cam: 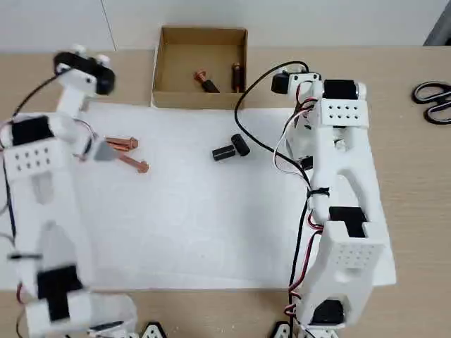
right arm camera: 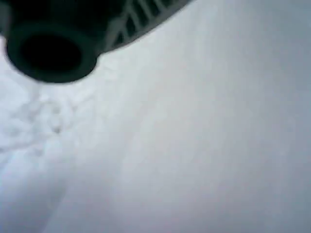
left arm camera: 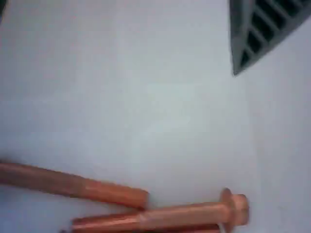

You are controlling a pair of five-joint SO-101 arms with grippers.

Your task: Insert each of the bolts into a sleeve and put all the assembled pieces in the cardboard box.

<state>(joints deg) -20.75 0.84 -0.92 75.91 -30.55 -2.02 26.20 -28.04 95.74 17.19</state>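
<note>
Copper bolts lie on the white sheet at the left: two together and another (cam: 135,164) (left arm camera: 73,184) just nearer. My left gripper (cam: 100,150) hangs open right beside them, with one ribbed finger (left arm camera: 257,34) over bare sheet. Two black sleeves (cam: 224,152) (cam: 240,145) lie side by side in the middle. My right gripper (cam: 304,158) sits low over the sheet's right side, shut on a black sleeve (right arm camera: 48,53) whose open end faces the camera. The cardboard box (cam: 163,70) at the back holds two assembled pieces (cam: 206,81) (cam: 237,76).
The white sheet (cam: 197,232) covers most of the table between the arms. Black scissors (cam: 433,98) lie at the far right on the wood. Cables (cam: 282,151) trail from the right arm over the sheet near the sleeves.
</note>
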